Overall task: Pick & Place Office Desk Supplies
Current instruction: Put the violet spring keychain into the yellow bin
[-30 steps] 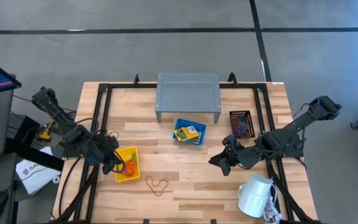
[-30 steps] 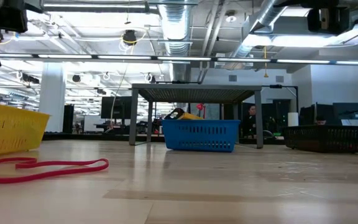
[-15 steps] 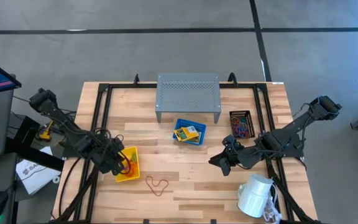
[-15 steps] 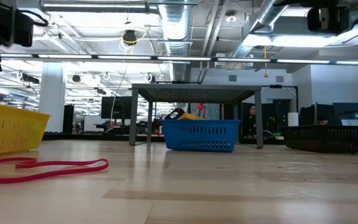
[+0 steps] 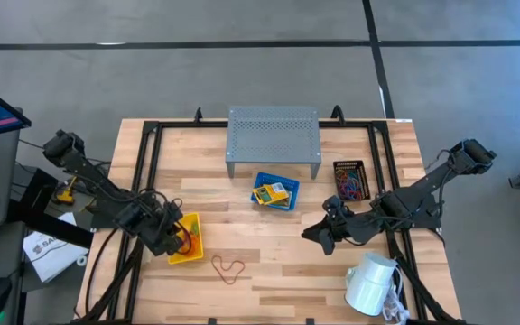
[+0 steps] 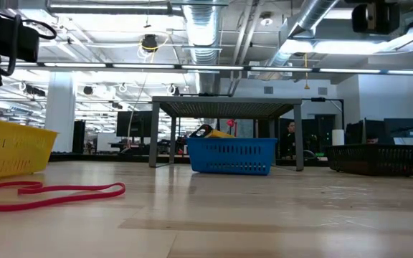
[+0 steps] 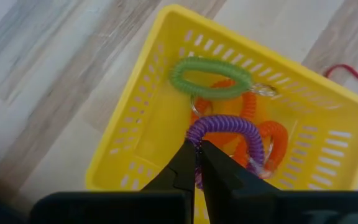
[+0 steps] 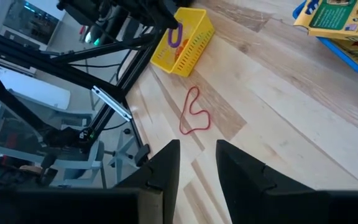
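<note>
Where coils fill it, yellow bin (image 7: 166, 118) holds purple loop (image 7: 225, 132).

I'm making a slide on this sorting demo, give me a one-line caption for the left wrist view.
Left tool, shut on a purple coil loop, lowers it into the yellow bin beside green and orange loops.

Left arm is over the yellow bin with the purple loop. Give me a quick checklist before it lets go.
1. Left gripper shut on the purple loop: ok.
2. Loop inside the yellow bin walls, over the green loop and orange loops: ok.
3. Loop resting on the pile or hanging above it: cannot tell.
4. Right gripper clear of the bin, jaws apart, empty: ok.
5. Red loop on the table outside the bin, not yet sorted: not ok.
</note>
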